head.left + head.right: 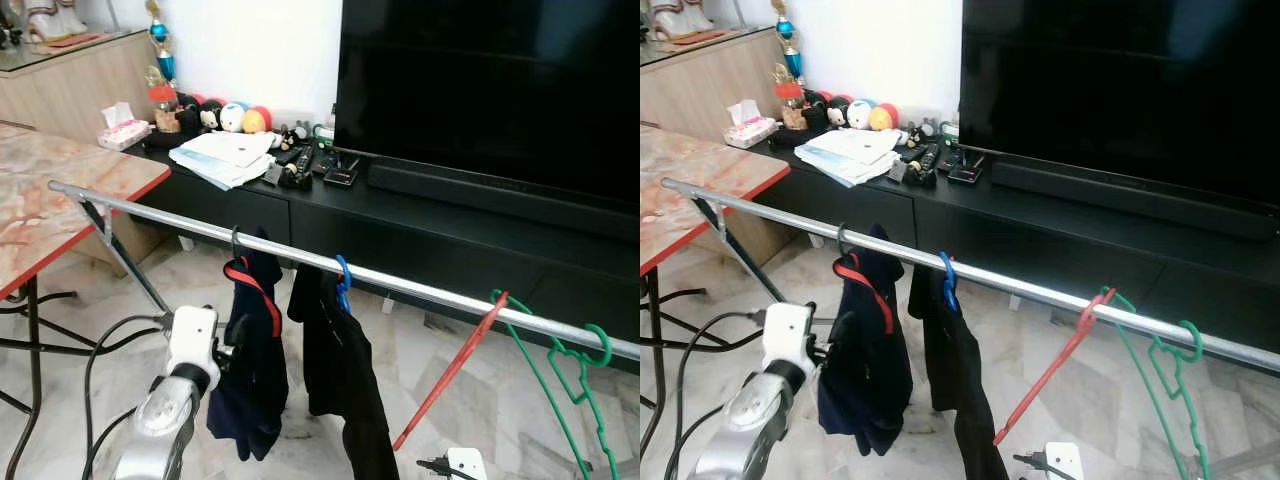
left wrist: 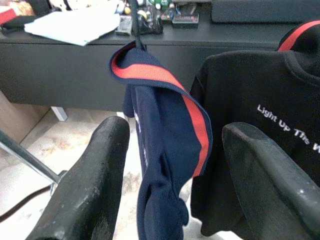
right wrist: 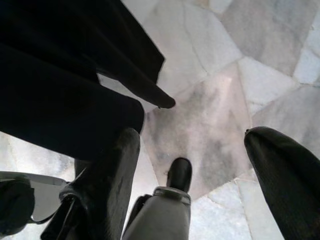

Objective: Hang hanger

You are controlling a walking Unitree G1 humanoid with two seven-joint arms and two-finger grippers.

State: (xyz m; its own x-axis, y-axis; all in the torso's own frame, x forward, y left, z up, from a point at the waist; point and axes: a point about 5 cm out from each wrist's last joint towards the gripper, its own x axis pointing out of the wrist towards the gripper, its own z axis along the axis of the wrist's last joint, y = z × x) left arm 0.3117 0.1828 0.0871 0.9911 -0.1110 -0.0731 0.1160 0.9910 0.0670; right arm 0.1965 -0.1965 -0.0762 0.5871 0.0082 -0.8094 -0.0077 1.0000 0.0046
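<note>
The navy garment's hanger [image 1: 256, 285] hangs on the steel rail [image 1: 420, 288]. Our left gripper [image 2: 172, 175], released, sits just before it, fingers [image 2: 92, 185] straddling the vertical cloth; our right gripper [image 3: 200, 170] idles open.

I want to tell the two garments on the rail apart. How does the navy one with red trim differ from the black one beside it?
The navy garment with red trim hangs on a dark hook, the black T-shirt on a blue one. The navy garment is shorter; the black T-shirt reaches lower and bears white lettering. The navy one sits between the open left pincer fingers; the black one is beside them. Both hang on the silver metal rail.
</note>
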